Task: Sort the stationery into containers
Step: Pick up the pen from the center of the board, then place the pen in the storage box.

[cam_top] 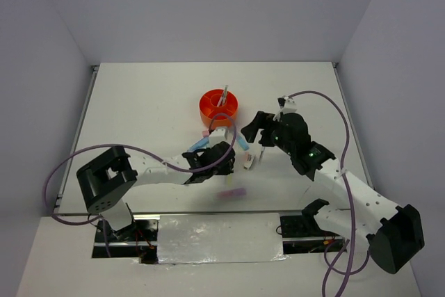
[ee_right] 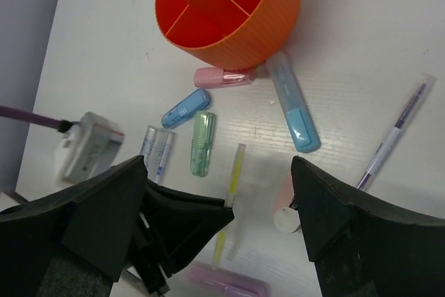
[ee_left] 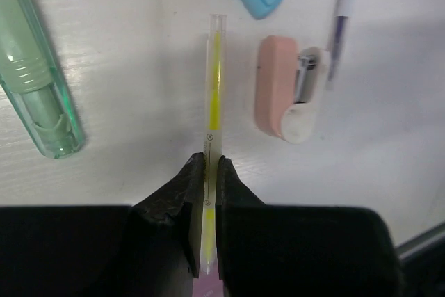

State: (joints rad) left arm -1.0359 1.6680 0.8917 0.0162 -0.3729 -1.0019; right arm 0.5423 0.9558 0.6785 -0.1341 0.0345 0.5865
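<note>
middle of yellow pen [ee_left: 215, 81] tight in left gripper [ee_left: 207, 166]; right gripper [ee_right: 219, 172] spread

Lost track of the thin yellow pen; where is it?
Left wrist view, centre: the thin yellow pen has its middle pinched in the left gripper, between the green highlighter and a pink item.

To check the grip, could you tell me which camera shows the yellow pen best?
The left wrist view: the yellow pen runs mid-frame, pinched by the left fingers. The right wrist shows it small; overhead, I cannot find it.
</note>
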